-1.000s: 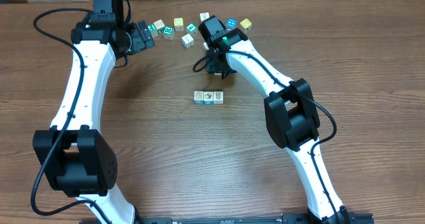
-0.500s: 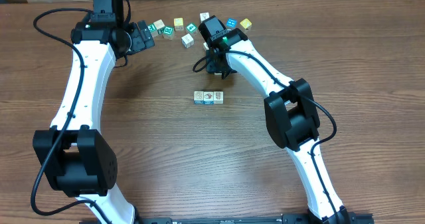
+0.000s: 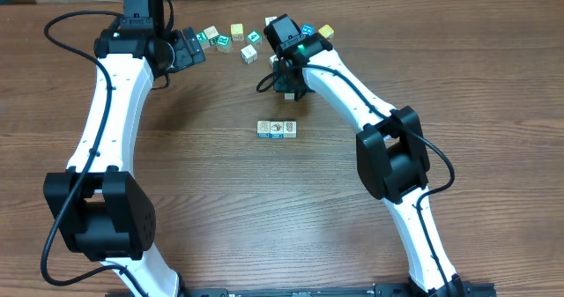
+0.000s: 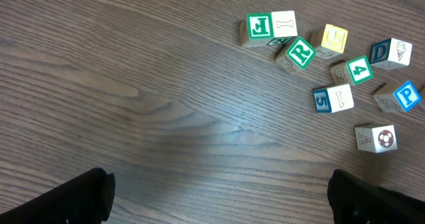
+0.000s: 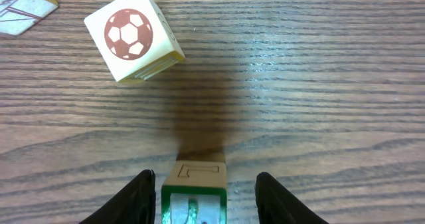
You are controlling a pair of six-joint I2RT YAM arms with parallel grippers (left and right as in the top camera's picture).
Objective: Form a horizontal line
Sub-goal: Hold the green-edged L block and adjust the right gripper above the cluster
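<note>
A row of three cubes (image 3: 277, 129) is laid side by side, touching, near the middle of the wooden bench (image 3: 176, 200). They run left to right in the overhead view, with pale pictured faces up and teal sides showing. The right end effector (image 3: 289, 82) is held apart from that row, on its far side, between the row and a loose scatter of cubes (image 3: 231, 36) near the far edge. In the right wrist view a green cube (image 5: 194, 196) is seen between the two open black fingers (image 5: 142, 196), not gripped. Its plain wooden face carries an embossed I-shaped outline, and a dark shadow is cast on the wood just beyond it. A soccer-ball cube (image 5: 133, 34) with yellow sides is seen beyond the green cube and to the left, apart from it, and the corner of another cube (image 5: 20, 4) is cut off by the frame edge. The left end effector (image 4: 218, 187) is spread wide and grips nothing, with only bare wood visible between its fingertips. It is positioned at the left end of the scatter in the overhead view. From its wrist camera several loose cubes are seen ahead, among them a green R cube (image 4: 301, 52), a yellow G cube (image 4: 334, 38), a green 4 cube (image 4: 358, 70) and a blue P cube (image 4: 406, 95), some touching, others just apart.
</note>
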